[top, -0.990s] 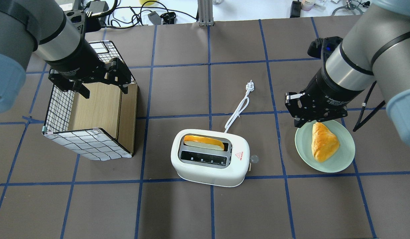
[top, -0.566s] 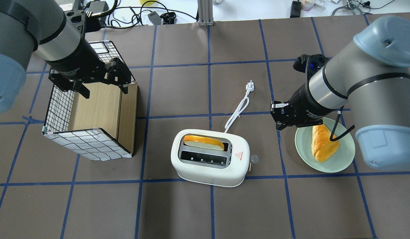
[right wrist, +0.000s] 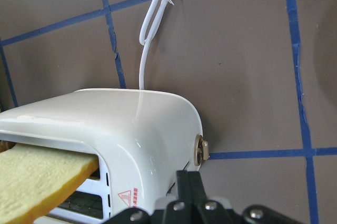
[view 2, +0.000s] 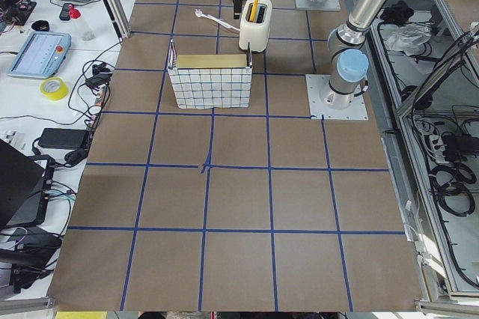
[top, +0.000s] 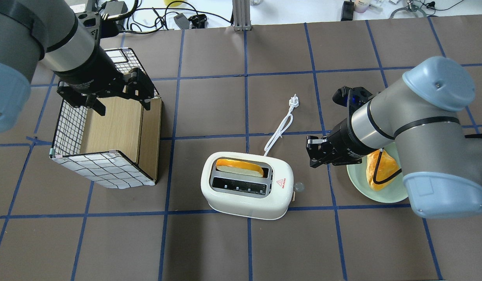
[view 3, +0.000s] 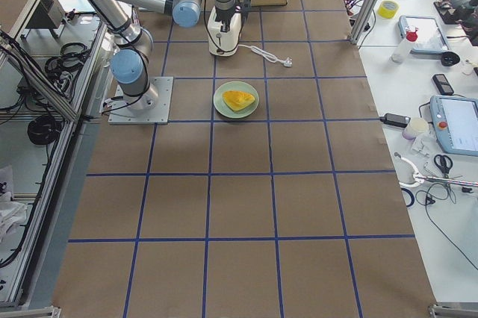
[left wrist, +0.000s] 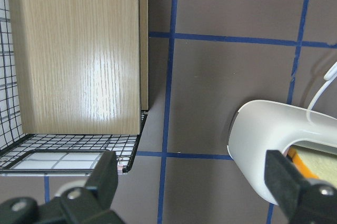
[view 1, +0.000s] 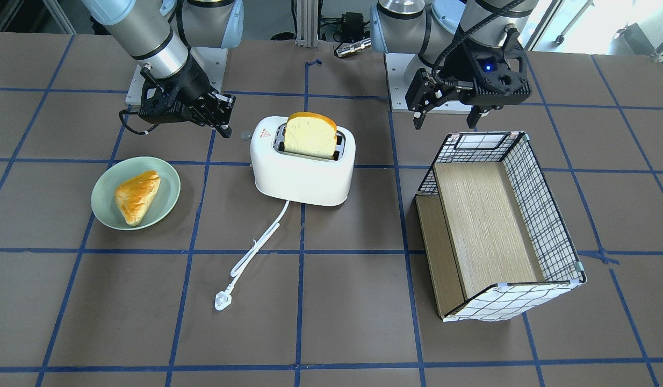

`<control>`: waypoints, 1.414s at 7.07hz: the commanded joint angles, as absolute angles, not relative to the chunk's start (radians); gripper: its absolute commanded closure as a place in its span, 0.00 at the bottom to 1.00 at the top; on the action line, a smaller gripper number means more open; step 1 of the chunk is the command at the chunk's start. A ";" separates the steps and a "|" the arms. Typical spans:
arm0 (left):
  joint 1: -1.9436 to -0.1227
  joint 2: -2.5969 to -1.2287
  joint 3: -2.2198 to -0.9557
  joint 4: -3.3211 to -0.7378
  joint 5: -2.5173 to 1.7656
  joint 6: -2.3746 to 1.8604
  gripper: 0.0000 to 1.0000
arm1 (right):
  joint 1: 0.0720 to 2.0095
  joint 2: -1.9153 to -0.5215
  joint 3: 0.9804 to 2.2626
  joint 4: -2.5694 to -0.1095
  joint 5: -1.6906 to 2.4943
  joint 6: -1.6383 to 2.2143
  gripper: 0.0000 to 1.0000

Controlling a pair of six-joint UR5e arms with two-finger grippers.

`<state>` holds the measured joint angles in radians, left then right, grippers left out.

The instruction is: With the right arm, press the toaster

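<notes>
The right hand (top: 313,156) is seen with its fingers pressed together on nothing. It is held well above the tabletop (top: 213,105), in the gap between the toaster (top: 247,197) and the green plate (top: 356,183). Compared with one second ago, it has been carried off the plate's far rim and brought toward the toaster, and the right arm (top: 401,117) has been folded lower. From this it is judged that the approach is almost finished. The press itself is not yet done, because no touch is seen. In the right wrist view the small round lever (right wrist: 201,150) is found just ahead of the fingertips, a little apart.

The toaster is stood near the middle of the tabletop. Its long axis is laid across the robot, nearly along the blue tape line and slightly turned. The lever end, with the red triangle mark (top: 281,182), is pointed to the robot's right, toward the hand. A bread slice (top: 240,166) is carried high in the far slot, and the cord (top: 280,130) is led away from the robot.

The left hand (top: 120,103) is held spread and empty over the basket (top: 104,168), well apart.
</notes>
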<state>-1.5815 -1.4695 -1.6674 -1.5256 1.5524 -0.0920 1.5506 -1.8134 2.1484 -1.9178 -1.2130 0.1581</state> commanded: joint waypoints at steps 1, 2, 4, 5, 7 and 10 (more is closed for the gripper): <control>-1.582 -1.470 -1.667 -1.526 1.552 -0.092 0.00 | 1.552 -1.813 2.196 -1.962 -1.175 0.161 1.00; -1.582 -1.470 -1.667 -1.526 1.552 -0.092 0.00 | 1.554 -1.809 2.221 -2.004 -1.172 0.166 1.00; -1.582 -1.470 -1.667 -1.526 1.552 -0.092 0.00 | 1.557 -1.799 2.229 -2.023 -1.143 0.166 1.00; -1.582 -1.470 -1.667 -1.526 1.552 -0.092 0.00 | 1.557 -1.795 2.235 -2.029 -1.132 0.164 1.00; -1.582 -1.470 -1.667 -1.526 1.552 -0.092 0.00 | 1.557 -1.792 2.237 -2.042 -1.115 0.164 1.00; -1.582 -1.470 -1.667 -1.526 1.552 -0.092 0.00 | 1.554 -1.792 2.237 -1.967 -1.135 0.172 1.00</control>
